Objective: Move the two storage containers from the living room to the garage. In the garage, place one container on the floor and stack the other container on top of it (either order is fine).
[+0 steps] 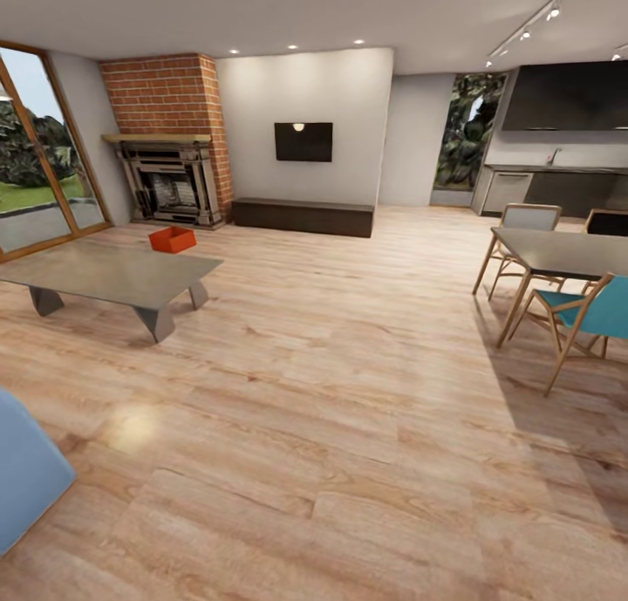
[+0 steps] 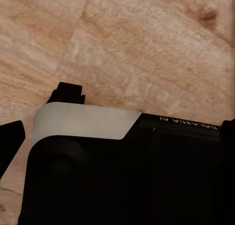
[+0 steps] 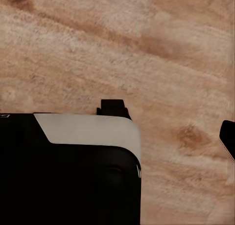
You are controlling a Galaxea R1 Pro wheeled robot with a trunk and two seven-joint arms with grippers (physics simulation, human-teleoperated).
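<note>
Light wood-plank floor [image 1: 331, 392] of the living room.
One orange-red storage container [image 1: 172, 239] sits on it near the fireplace [image 1: 170, 182].

Grey low table [image 1: 113, 274] left of centre. Brick fireplace [image 1: 170, 178] in far left corner; wall TV [image 1: 303, 141] above long dark cabinet [image 1: 302, 216]. Dining table [image 1: 567, 252] with chairs [image 1: 580, 315] right.
</note>
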